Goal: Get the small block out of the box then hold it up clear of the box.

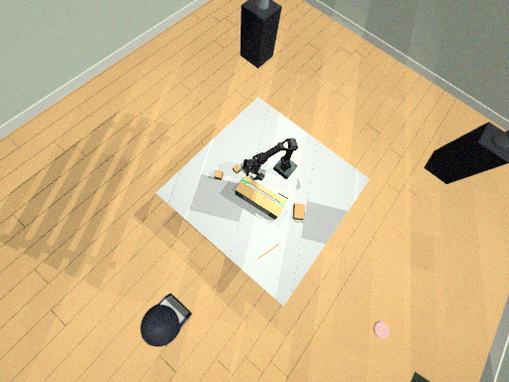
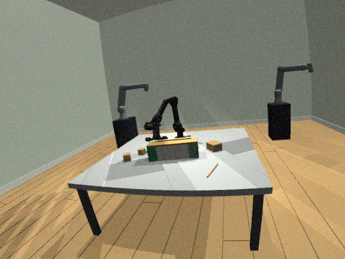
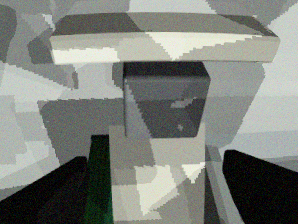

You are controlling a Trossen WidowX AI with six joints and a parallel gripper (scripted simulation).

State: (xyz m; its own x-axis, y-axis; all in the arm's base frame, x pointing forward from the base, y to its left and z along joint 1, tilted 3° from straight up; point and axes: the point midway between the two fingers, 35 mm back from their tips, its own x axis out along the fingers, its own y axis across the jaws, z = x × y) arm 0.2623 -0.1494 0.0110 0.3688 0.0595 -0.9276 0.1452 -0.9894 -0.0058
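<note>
The box has a tan top, green end parts and a grey front panel in the exterior view. A small dark grey block shows in the wrist view, outside the box, at the far end of a pale strip and just before a raised pale bar. My gripper is open, low beside the box's robot-side face near its left end. The block is ahead of the fingertips, not held. The top and exterior views do not show the block clearly.
Two small tan blocks lie left of the box. A larger tan block is at its right. A thin stick lies toward the front table edge.
</note>
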